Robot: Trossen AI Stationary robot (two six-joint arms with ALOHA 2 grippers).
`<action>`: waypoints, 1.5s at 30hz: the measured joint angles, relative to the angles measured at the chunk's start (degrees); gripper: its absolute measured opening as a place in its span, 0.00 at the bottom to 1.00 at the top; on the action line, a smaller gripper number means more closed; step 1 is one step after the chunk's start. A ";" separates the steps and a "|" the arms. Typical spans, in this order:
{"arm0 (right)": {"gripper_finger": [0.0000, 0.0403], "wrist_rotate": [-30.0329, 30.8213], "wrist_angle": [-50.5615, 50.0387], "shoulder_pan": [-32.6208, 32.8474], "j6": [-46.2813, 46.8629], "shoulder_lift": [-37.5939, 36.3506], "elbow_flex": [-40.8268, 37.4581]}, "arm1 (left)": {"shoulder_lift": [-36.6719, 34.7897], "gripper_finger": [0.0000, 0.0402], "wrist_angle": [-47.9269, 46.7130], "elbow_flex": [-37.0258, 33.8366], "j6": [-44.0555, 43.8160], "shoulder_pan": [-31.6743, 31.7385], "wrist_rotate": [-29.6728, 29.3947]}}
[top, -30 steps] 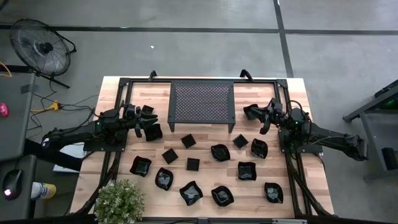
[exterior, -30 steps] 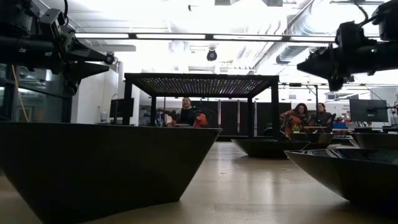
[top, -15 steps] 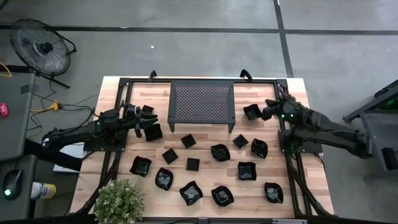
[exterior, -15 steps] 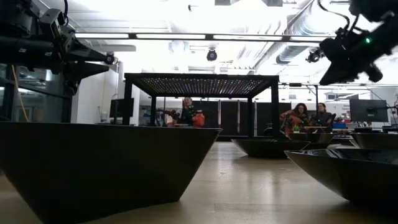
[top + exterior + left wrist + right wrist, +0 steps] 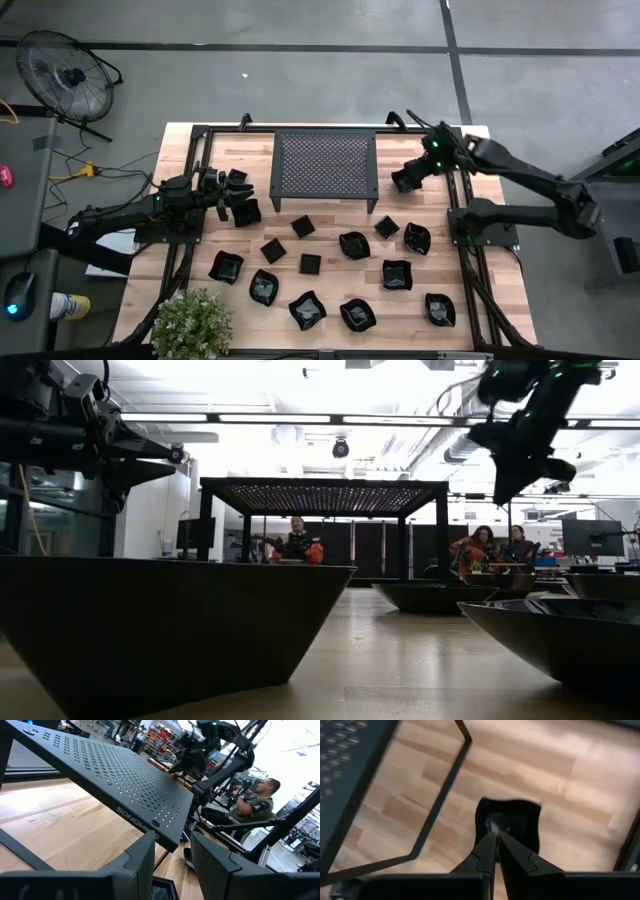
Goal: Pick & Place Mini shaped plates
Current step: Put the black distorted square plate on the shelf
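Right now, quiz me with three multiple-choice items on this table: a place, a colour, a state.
1. The right gripper hangs: A off the table; B by the rack's right end; C over the rack's middle.
2. The mini shaped plates are: A white; B black; C red.
3. The right gripper's fingers are: A spread wide; B shut; C gripping a cup.
Answers: B, the high view places it there, with the left gripper at the left end; B, all are glossy black; B, its wrist view shows them together.

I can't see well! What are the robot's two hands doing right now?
Left gripper: open, holding nothing, beside the rack.
Right gripper: shut, holding nothing, above a plate, beside the rack.
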 joint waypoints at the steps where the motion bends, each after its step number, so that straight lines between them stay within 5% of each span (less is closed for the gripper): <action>1: 0.04 -1.13 -1.02 -0.98 -0.05 1.69 0.76 | -0.01 0.31 0.01 -0.01 -0.01 0.00 -0.01; 17: 0.05 0.00 -9.74 -6.91 -1.44 21.88 5.75 | 0.00 0.31 0.01 0.00 0.00 0.00 0.01; 31: 0.42 2.85 -6.73 -8.80 -5.97 31.03 5.67 | -0.01 0.31 0.01 -0.01 0.01 0.00 -0.01; 45: 0.43 -0.25 -1.76 -11.04 -10.56 36.43 5.64 | 0.01 0.31 0.01 -0.01 0.01 0.01 0.00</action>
